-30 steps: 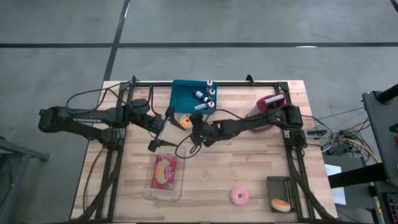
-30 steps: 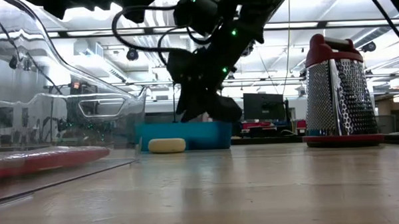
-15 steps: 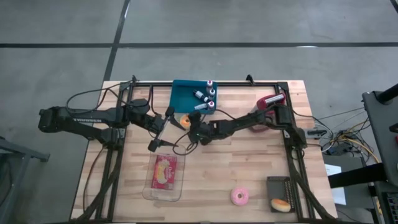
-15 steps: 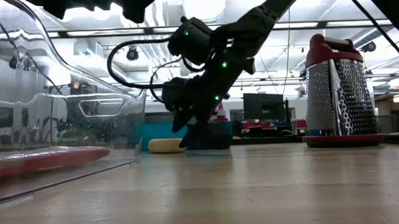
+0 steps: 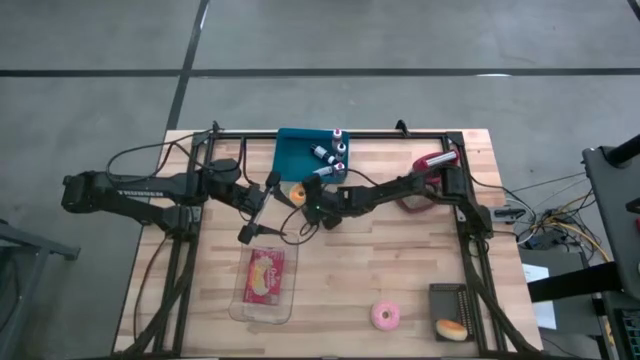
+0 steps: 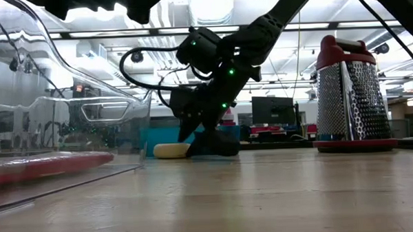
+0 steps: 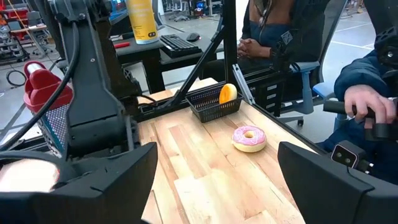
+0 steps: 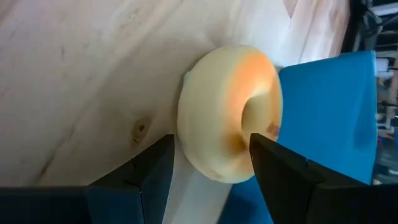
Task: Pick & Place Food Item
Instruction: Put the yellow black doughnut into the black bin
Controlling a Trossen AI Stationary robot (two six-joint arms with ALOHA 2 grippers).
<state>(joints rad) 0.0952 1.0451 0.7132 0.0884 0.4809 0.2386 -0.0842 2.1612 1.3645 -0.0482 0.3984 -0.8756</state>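
Right tool (image 5: 303,199) reaches low across the wooden counter (image 5: 400,270) toward a pale ring-shaped pastry (image 8: 231,112), which lies flat just beside the near-left corner of a blue tray (image 5: 300,155). In the right wrist view the tool's fingers (image 8: 134,177) are spread, one on each side of the pastry, not yet pinching it; from table height the tool (image 6: 206,140) sits almost on the counter, next to the pastry (image 6: 172,151).

The left tool (image 7: 211,186) hangs to the left, over the counter, also spread and empty, beside a clear plastic container (image 5: 265,283) with a red item inside.

Risks from here, as a judgement: the pastry touches or nearly touches the tray wall, so the far finger may strike the tray's edge and shove it, or the fingers may close off-centre and squeeze the ring out sideways. Both arms work close together, so contact between them is possible. A pink doughnut (image 5: 385,316) and a red-topped grater (image 6: 348,97) stand well apart.
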